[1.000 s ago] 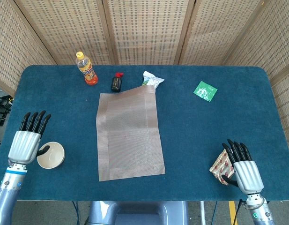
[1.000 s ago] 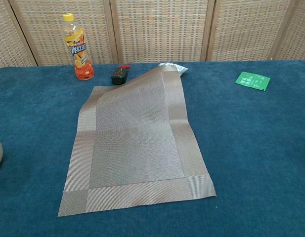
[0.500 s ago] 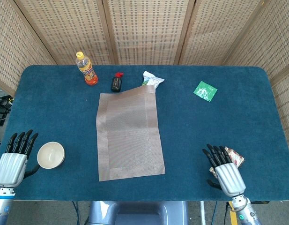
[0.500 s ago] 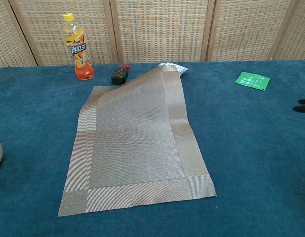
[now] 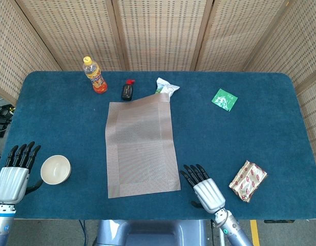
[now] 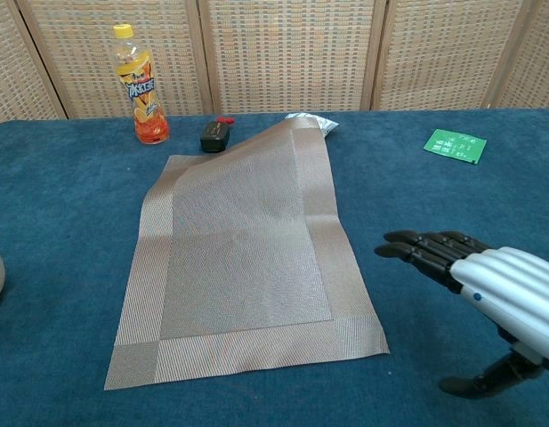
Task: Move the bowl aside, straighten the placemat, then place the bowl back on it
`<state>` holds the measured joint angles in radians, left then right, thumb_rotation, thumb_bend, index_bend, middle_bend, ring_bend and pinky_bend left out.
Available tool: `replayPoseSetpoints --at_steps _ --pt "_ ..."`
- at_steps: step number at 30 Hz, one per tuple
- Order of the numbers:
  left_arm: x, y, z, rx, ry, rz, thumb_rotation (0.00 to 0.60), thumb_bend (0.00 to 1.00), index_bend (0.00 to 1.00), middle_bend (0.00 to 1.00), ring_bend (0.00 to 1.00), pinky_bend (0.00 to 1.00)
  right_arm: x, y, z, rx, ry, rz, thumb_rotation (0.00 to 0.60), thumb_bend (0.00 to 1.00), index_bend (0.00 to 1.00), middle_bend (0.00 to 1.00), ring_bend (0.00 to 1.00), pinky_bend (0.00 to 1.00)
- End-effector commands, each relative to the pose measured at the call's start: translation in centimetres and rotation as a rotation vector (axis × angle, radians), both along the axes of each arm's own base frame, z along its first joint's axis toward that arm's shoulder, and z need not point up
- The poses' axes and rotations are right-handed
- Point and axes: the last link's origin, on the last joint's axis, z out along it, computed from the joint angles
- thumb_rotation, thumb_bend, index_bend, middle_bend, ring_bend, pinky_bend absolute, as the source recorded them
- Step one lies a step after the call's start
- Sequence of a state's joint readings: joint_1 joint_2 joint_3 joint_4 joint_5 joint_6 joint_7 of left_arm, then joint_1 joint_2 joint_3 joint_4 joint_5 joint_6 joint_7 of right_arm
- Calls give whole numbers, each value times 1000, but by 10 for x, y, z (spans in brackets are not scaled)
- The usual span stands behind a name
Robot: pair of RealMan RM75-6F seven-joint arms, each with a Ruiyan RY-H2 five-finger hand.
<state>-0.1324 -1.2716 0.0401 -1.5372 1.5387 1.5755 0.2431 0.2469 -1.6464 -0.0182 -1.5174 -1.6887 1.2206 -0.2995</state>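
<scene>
Right hand [image 5: 208, 190] had slid left, fingers spread and empty, up near the mat [image 5: 141, 148] corner, while the open left hand [image 5: 13, 174] sat beside the bowl [image 5: 55, 169], so straightening and putting it back were left.

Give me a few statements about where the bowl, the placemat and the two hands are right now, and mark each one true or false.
1. The bowl sits on the placemat. False: it stands on the blue table, off to the mat's left.
2. The right hand is beside the placemat's near right corner, fingers extended, holding nothing. True.
3. The left hand grips the bowl. False: it is just beside the bowl, empty.
4. The placemat's far right corner lies on a white and green packet. True.
5. The orange drink bottle lies on its side. False: it stands upright.
</scene>
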Motion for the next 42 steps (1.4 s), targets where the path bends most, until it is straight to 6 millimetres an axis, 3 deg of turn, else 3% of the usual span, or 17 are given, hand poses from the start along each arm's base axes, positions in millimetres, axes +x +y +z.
replayPoseSetpoints --at_steps 1,12,30,42 --pt "0 0 -1 -2 0 1 600 98 0 0 0 0 7 -8 -9 -24 -11 10 600 16 33 0 0 0" --pt "-4 3 -5 -16 5 14 600 99 0 0 0 0 21 -17 -32 -38 -36 8 600 17 33 0 0 0" --pt "-9 8 -8 -26 -1 35 600 100 0 0 0 0 27 -25 -57 19 2 -12 600 22 33 0 0 0" --pt "-11 9 -12 -41 0 41 600 102 0 0 0 0 33 -31 -71 18 -29 15 600 149 38 0 0 0"
